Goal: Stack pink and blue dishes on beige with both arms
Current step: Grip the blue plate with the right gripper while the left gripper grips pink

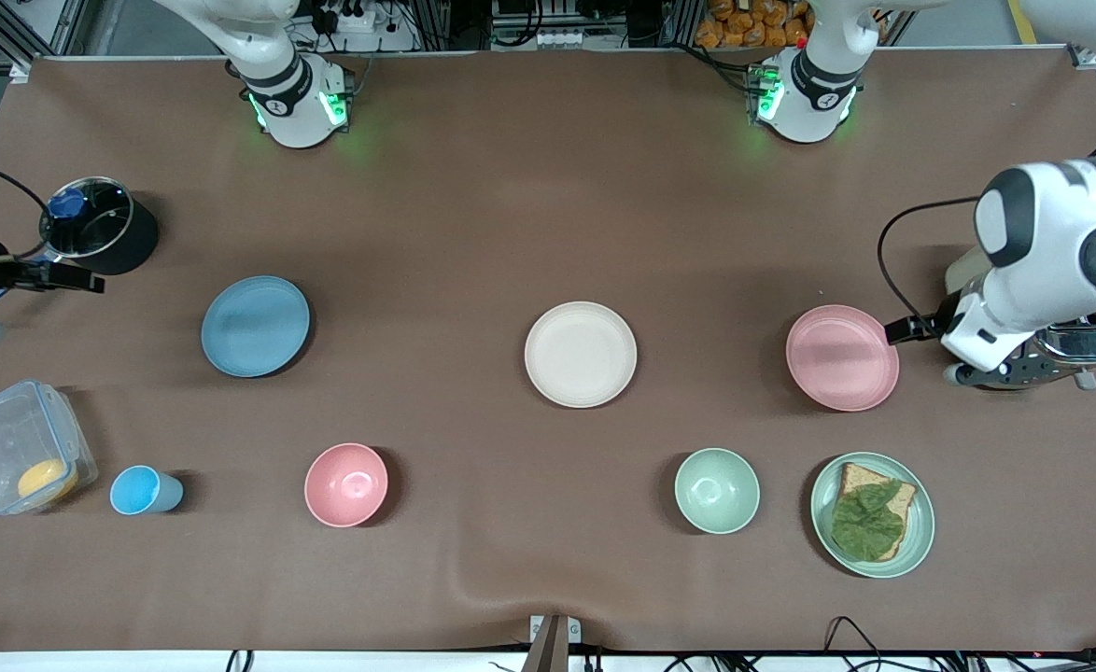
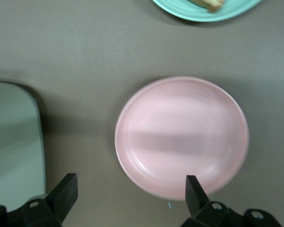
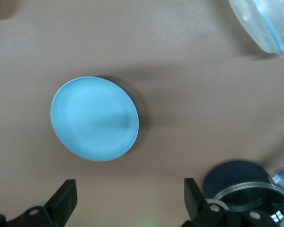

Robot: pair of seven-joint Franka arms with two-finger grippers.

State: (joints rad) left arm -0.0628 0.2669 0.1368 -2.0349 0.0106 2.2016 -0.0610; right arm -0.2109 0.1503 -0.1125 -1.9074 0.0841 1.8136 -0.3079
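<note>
Brown table (image 1: 511, 205), four plates apart

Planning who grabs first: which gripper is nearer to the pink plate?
The left. The left gripper, open, sits beside the pink plate at the left arm's end of the table; the right gripper, open, is at the right arm's end, by the blue plate.

Left hand (image 2: 128, 189) and right hand (image 3: 128, 191) both spread wide.
</note>
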